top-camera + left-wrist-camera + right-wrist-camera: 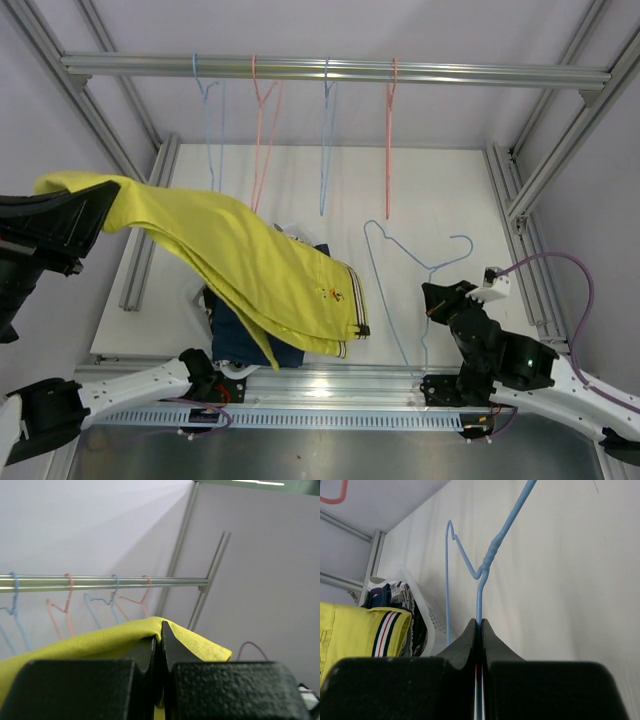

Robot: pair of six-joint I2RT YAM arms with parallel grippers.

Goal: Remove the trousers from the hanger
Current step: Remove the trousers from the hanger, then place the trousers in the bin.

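Top external view, nearest you: the right gripper (436, 300) sat low over the near right of the table (450, 190). Its jaws were pressed together on the wire of a loose blue hanger (405, 247), which lay across the white top with its hook pointing to the right.

To its left stood the white basket (431, 630) with folded pairs inside. A navy pair (238, 340) showed beneath the yellow cloth.

The mustard yellow trousers (250, 260) hung in a long slope from the left gripper (100, 200), which was raised at the far left with its jaws clamped on one end of the fabric. The other end, with the striped waistband (352, 322), draped over the basket. From above, a narrow gap showed between waistband and hanger wire.

For writing, you had only a small orange-red embroidered motif (335, 293) near the waistband, too small to read.

Beyond the hanger, bare white table ran back to the wall. Aluminium side rails (505, 200) bounded it on both sides, with slanted frame posts above them.

Farthest off, the rail (330, 70) crossed the full width. It carried four wire hangers (390, 150), blue and pink in turn, dangling over the far half of the table.
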